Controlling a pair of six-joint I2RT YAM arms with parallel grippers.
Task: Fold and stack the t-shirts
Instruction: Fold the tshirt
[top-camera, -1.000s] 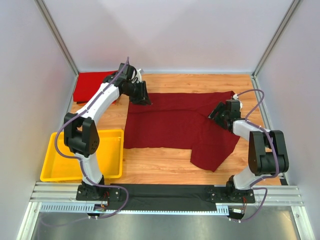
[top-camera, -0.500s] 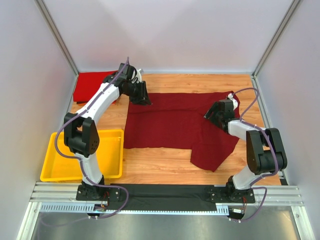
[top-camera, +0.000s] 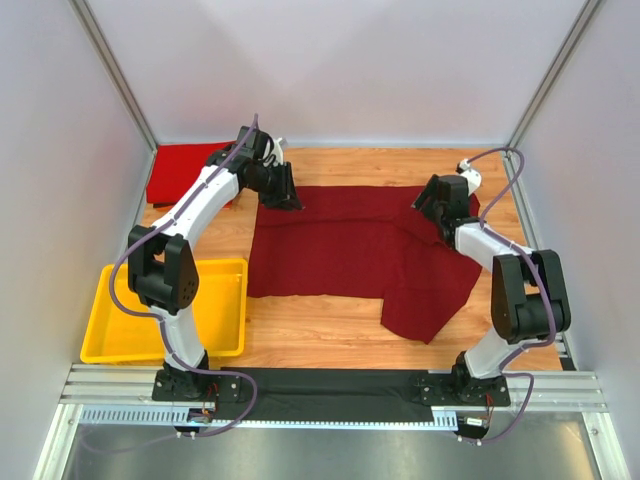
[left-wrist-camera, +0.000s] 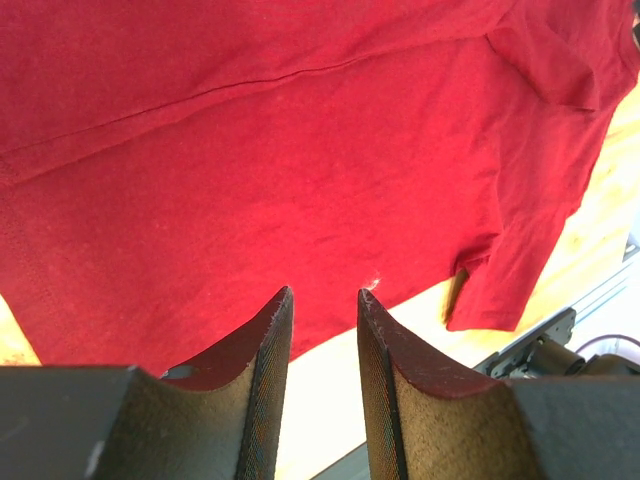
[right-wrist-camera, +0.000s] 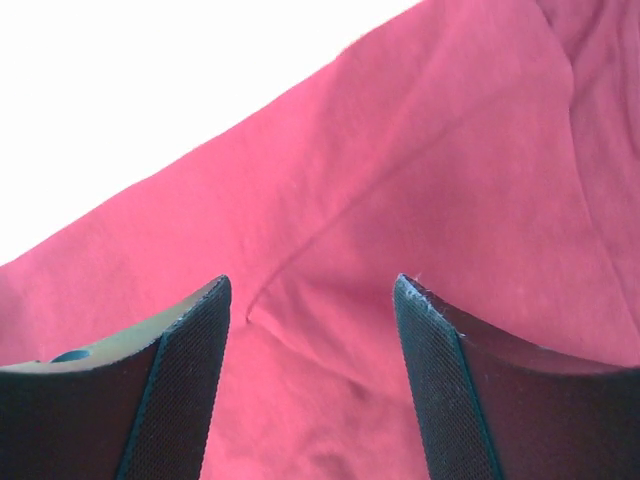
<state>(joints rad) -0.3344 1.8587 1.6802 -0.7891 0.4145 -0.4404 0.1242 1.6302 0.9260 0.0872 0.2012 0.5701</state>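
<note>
A dark maroon t-shirt (top-camera: 340, 245) lies spread flat on the wooden table, with one flap hanging toward the front right. A brighter red t-shirt (top-camera: 185, 170) sits folded in the back left corner. My left gripper (top-camera: 286, 195) stands at the maroon shirt's back left corner. It is open (left-wrist-camera: 322, 295), with nothing between its fingers and the maroon cloth (left-wrist-camera: 250, 150) stretching beyond them. My right gripper (top-camera: 432, 205) hovers over the shirt's back right part. It is also open (right-wrist-camera: 312, 285), with wrinkled maroon cloth (right-wrist-camera: 420, 180) below and nothing held.
A yellow plastic tray (top-camera: 115, 320) stands at the front left, beside the left arm's base. White enclosure walls close in the left, right and back. A metal rail (top-camera: 330, 385) runs along the near edge.
My right gripper has moved back along the maroon shirt's right side, staying open. The left arm and both shirts have not moved.
</note>
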